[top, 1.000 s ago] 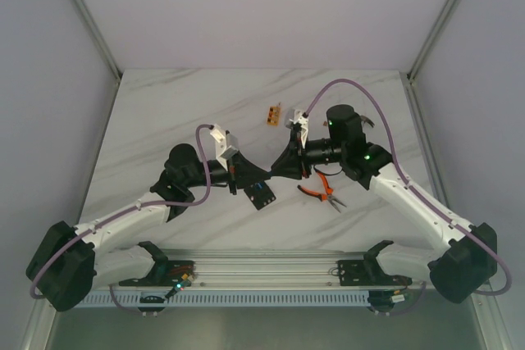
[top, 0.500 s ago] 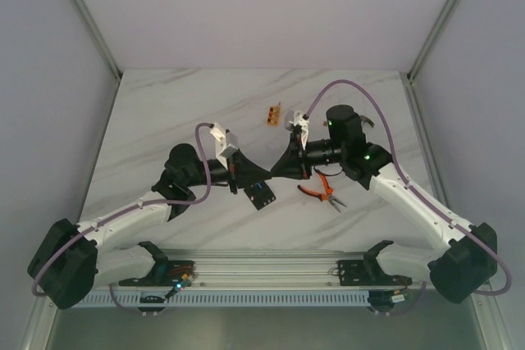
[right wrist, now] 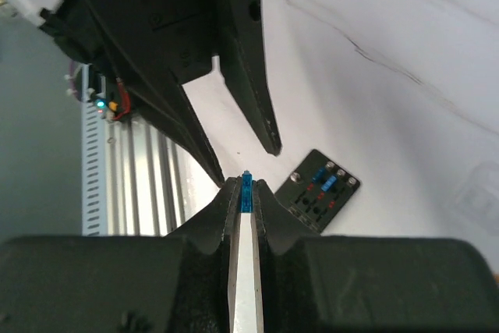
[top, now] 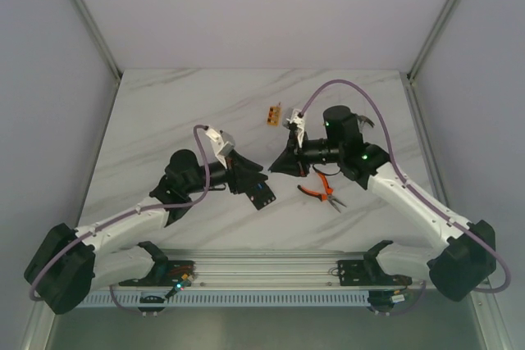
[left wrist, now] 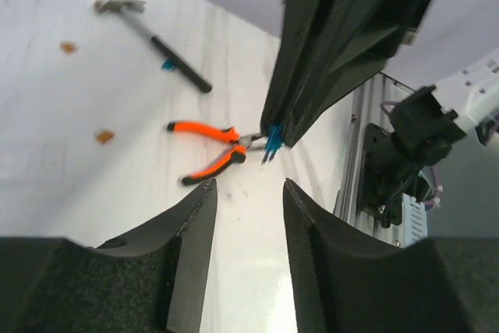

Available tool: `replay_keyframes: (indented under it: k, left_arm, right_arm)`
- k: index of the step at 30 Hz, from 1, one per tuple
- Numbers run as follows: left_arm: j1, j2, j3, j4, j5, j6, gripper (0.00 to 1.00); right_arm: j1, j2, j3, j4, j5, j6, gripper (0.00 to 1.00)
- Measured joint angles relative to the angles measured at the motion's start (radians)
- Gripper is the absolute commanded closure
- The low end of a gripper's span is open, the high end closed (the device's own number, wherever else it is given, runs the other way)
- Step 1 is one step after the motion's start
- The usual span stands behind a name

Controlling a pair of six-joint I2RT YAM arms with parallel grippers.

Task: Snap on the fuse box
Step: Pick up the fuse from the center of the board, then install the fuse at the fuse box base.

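Note:
The fuse box is a small black block lying flat on the marble table, with blue and red fuses on its top face. My right gripper is shut on a small blue fuse, held above the table just behind the box. In the top view the right gripper and the left gripper meet tip to tip above the box. My left gripper is open with nothing between its fingers. The left wrist view does not show the fuse box.
Orange-handled pliers lie right of the fuse box, also in the left wrist view. A small orange block sits further back. A black-handled tool lies beyond the pliers. The aluminium rail runs along the near edge.
My left gripper was shut and now stands open, and the left arm has shifted slightly. The right gripper keeps its hold on the blue fuse and has barely moved.

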Motion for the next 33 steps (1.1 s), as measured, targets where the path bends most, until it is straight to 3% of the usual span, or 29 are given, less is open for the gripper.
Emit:
replay_keyframes:
  k: [3, 14, 22, 33]
  left_arm:
    - [0.0, -0.031, -0.045, -0.051, -0.123, -0.053, 0.42]
    - [0.0, -0.172, -0.189, -0.27, -0.488, -0.372, 0.36]
    - [-0.026, -0.122, -0.204, -0.356, -0.592, -0.545, 0.4]
    - [-0.067, 0.108, -0.2, -0.307, -0.605, -0.652, 0.48]
  right_arm:
    - [0.018, 0.018, 0.0, 0.0, 0.098, 0.019, 1.0]
    - [0.18, 0.161, -0.001, 0.01, 0.542, 0.106, 1.0]
    - [0.271, 0.298, -0.005, 0.043, 0.766, 0.182, 1.0]
    - [0.281, 0.403, -0.005, 0.074, 0.889, 0.231, 1.0]
